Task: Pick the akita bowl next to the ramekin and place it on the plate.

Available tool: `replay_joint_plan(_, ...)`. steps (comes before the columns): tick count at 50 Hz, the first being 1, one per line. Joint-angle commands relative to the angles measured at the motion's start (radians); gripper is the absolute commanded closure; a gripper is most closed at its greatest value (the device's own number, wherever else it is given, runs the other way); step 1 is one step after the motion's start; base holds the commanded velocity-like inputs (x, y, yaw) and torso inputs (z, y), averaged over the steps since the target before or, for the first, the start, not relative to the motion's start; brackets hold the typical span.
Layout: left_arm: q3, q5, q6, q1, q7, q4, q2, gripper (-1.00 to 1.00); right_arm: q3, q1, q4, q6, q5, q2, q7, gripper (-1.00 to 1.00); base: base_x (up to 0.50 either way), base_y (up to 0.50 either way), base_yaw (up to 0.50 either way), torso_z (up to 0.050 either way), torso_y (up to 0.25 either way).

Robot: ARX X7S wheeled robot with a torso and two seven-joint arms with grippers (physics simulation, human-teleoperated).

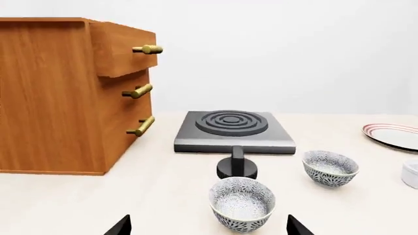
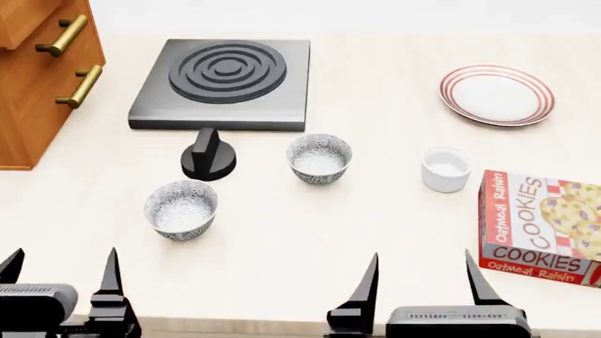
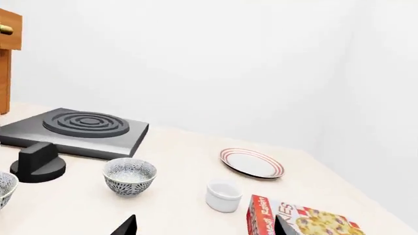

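Akita bowl (image 2: 319, 158): seated on the counter between ramekin (image 2: 446, 169) and stove knob (image 2: 207, 155), not yet lifted.
Plate (image 2: 497, 94): unoccupied.
Right gripper (image 2: 420, 282): spread wide, nothing held.
Left gripper (image 2: 61, 276): spread wide, nothing held.
Remaining: grasp, carry, placement.

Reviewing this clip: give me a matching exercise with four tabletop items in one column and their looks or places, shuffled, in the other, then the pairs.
Items:
1. ramekin
2. plate
3. cookie box
4. stove knob

Descriptions:
A. black, standing just in front of the hotplate
B. plain glossy white cup
C. red, lying flat at the right edge
D. white with red rim stripes

Pairs: 1-B, 2-D, 3-C, 4-A
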Motion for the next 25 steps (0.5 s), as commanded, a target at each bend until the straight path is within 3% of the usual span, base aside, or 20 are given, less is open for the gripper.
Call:
replay_joint_plan(1,-0.026,-0.053,-0.263,-0.091,0.014,0.211,-0.035,-1.00,0.047,0.087,-0.194,0.230,0.026,0.005,-0.077,-1.00,0.00,0.00,0.00,0.000,0.000)
replay_joint_plan(9,-0.051,-0.110,-0.426,-0.162,0.009,0.323,-0.048,-1.00,0.056,0.138,-0.278,0.339,0.053,0.012,-0.095,-1.00,0.00,0.00,0.00,0.000,0.000)
replay_joint_plan(25,-0.137,-0.196,-0.587,-0.245,0.003,0.417,-0.050,-1.00,0.044,0.183,-0.404,0.469,0.059,0.035,-0.102,-1.00,0.00,0.00,0.00,0.000,0.000)
